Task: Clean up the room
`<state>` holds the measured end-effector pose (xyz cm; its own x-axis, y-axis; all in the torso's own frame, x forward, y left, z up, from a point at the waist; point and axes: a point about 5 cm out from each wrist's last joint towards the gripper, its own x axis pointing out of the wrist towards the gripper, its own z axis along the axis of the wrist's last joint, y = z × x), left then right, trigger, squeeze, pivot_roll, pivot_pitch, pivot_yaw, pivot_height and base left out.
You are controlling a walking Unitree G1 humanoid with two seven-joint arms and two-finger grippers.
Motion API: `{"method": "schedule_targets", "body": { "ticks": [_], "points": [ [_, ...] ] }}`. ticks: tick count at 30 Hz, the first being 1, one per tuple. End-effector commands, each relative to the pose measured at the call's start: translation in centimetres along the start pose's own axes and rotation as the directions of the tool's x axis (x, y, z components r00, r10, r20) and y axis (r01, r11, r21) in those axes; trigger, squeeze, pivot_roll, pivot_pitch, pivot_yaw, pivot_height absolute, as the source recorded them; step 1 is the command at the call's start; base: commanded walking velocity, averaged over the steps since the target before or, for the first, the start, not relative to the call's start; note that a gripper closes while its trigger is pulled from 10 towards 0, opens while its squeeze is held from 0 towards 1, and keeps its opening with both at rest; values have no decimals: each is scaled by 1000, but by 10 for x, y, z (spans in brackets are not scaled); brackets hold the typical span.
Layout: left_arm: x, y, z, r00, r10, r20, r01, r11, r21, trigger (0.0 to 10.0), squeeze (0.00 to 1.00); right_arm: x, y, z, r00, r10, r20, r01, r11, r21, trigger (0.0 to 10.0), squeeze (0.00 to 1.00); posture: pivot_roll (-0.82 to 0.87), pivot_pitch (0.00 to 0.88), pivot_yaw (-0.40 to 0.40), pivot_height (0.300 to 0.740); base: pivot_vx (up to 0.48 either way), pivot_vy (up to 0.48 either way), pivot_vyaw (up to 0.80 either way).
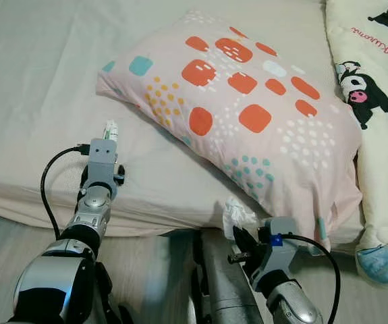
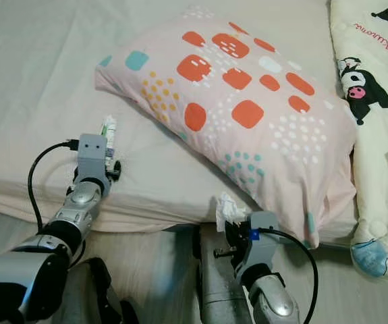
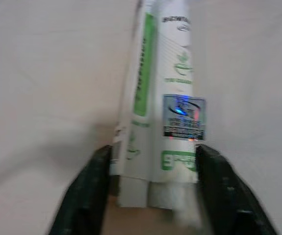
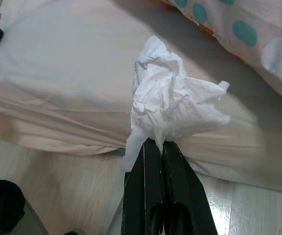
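Observation:
My left gripper is over the bed's near edge, shut on a white and green tube. The tube pokes out beyond the left wrist, just left of the pillow. My right gripper is at the bed's front edge below the pillow's near corner. Its black fingers are pressed together on a crumpled white tissue. The tissue sticks up above that wrist.
A large pink pillow with orange and teal spots lies across the cream bed sheet. A cartoon-print blanket hangs at the right, with a blue patch near its lower edge. Pale wood floor lies below the bed.

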<state>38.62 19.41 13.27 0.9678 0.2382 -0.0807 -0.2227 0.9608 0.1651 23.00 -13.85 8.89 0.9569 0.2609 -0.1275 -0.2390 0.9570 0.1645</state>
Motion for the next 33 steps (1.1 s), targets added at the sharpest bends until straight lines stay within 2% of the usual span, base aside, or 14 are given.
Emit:
{"method": "schedule_targets", "body": {
  "ticks": [1, 14, 17, 18, 20, 21, 24, 25, 26, 27, 28, 29, 30, 33],
  "points": [
    [-6, 5, -23, 996, 31, -86, -31, 1000, -2, 0, 0, -6, -3, -6, 999, -17, -33, 17, 1000, 12, 0, 0, -376, 486, -82, 565, 0, 0, 0],
    [-6, 11, -25, 994, 53, -98, -56, 998, -20, 0, 0, 4, -1, -3, 1000, -9, -21, 10, 1000, 15, 0, 0, -350, 441, -62, 565, 0, 0, 0],
    [-8, 11, -31, 992, 40, -117, -53, 992, -111, 0, 0, 13, -1, -2, 1000, -2, -8, 2, 1000, 15, 0, 0, -331, 412, -51, 565, 0, 0, 0],
    [-8, 11, -31, 992, 40, -117, -53, 992, -111, 0, 0, 13, -1, -2, 1000, -2, -8, 2, 1000, 15, 0, 0, -331, 412, -51, 565, 0, 0, 0],
    [-8, 8, -30, 993, 2, -118, -32, 967, -254, 0, 0, 22, 0, 0, 1000, 11, 3, -11, 1000, 16, 0, 0, -310, 371, -36, 565, 0, 0, 0],
    [-8, 8, -30, 993, 2, -118, -32, 967, -254, 0, 0, 22, 0, 0, 1000, 11, 3, -11, 1000, 16, 0, 0, -310, 371, -36, 565, 0, 0, 0],
    [-7, -3, -15, 991, -132, 16, 122, 850, -513, 0, 0, 38, 6, 7, 998, 49, 35, -50, 999, 14, 0, 0, -270, 319, -21, 565, 0, 0, 0],
    [-6, -4, -9, 984, -161, 77, 176, 806, -565, 0, 0, 44, 8, 8, 997, 64, 37, -64, 998, 4, 0, 0, -256, 300, -18, 565, 0, 0, 0],
    [-6, -4, -9, 984, -161, 77, 176, 806, -565, 0, 0, 44, 8, 8, 997, 64, 37, -64, 998, 4, 0, 0, -256, 300, -18, 565, 0, 0, 0],
    [-6, -2, -4, 976, -174, 127, 216, 780, -587, 0, 0, 47, 10, 10, 996, 81, 44, -81, 997, 2, 0, 0, -252, 294, -16, 565, 0, 0, 0],
    [-7, 3, 1, 966, -179, 185, 254, 774, -580, 353, 0, 52, 12, 11, 994, 99, 48, -99, 995, 3, 0, 0, -220, 265, -12, 570, 0, 0, 0],
    [-7, 3, 1, 966, -179, 185, 254, 774, -580, 353, 0, 52, 12, 11, 994, 99, 48, -99, 995, 3, 0, 0, -220, 265, -12, 570, 0, 0, 0],
    [-10, 14, 2, 961, -158, 227, 260, 792, -553, 4235, 0, 56, 16, 11, 991, 125, 54, -126, 992, 7, 0, 0, -196, 250, -14, 575, 0, 0, 0],
    [-12, 21, 3, 957, -144, 252, 261, 806, -532, 4235, 0, 59, 19, 12, 988, 142, 58, -143, 990, 10, 0, 0, -189, 245, -14, 580, 0, 0, 0]
  ]
}}
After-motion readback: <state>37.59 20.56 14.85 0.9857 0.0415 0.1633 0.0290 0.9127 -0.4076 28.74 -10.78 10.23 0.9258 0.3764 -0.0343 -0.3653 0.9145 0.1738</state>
